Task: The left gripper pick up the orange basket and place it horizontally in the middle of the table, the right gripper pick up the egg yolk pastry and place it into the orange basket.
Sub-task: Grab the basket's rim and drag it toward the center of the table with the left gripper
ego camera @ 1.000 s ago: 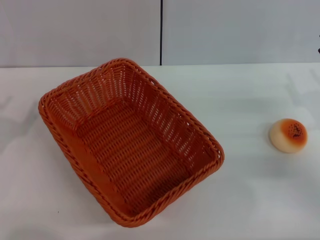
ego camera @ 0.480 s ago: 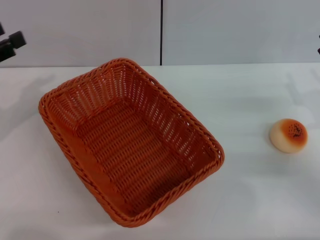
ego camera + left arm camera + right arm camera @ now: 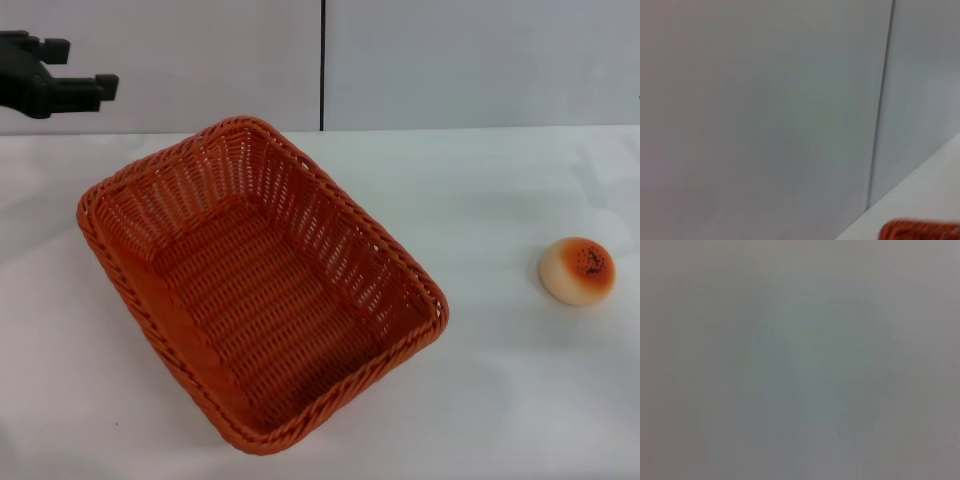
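1. Two task items on the table (image 3: 500, 180): orange basket (image 3: 260, 285) lying diagonally left of centre, egg yolk pastry (image 3: 577, 270) well apart near the right edge.
2. Left gripper (image 3: 85, 68) high at far left, above and apart from the basket, fingers spread, holding nothing.
3. Right gripper out of sight.

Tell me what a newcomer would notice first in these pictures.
The orange basket dominates: it sits empty and skewed at an angle on the left half of the white table. The small egg yolk pastry lies alone near the table's right edge, well apart from the basket. The left gripper, fingers open, hangs at the upper left against the wall, above and beyond the basket's far-left corner.
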You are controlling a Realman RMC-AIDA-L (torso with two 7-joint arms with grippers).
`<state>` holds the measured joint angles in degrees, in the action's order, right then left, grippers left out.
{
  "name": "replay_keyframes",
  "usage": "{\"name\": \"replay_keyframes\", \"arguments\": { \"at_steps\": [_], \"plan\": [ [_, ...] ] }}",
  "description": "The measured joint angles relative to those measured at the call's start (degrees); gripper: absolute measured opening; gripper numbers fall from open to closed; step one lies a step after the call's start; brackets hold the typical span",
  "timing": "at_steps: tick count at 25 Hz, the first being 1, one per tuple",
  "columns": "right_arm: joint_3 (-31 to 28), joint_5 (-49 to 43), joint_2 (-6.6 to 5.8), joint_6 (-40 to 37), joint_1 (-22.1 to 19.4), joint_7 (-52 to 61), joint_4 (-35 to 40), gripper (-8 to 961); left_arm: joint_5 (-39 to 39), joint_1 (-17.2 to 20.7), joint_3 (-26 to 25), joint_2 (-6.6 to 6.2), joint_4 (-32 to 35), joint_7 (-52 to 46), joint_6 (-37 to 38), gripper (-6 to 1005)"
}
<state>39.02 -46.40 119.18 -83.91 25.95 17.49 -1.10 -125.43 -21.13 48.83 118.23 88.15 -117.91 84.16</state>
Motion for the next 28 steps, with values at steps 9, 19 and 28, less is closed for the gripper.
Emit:
{"name": "replay_keyframes", "arguments": {
  "at_steps": [9,19,28],
  "plan": [
    [0.00,0.06,0.00,0.00,0.15,0.00,0.11,671,-14.77,-6.07,8.32,0.21,3.00,-4.46,1.38,686],
    [0.00,0.06,0.00,1.37,0.23,0.00,0.14,671,-22.36,-9.19,15.53,0.51,-3.21,-5.54,2.12,664],
    [0.00,0.06,0.00,2.61,0.11,0.00,0.14,670,-21.77,-9.25,19.15,0.52,-11.47,-5.58,-6.54,645]
  ]
}}
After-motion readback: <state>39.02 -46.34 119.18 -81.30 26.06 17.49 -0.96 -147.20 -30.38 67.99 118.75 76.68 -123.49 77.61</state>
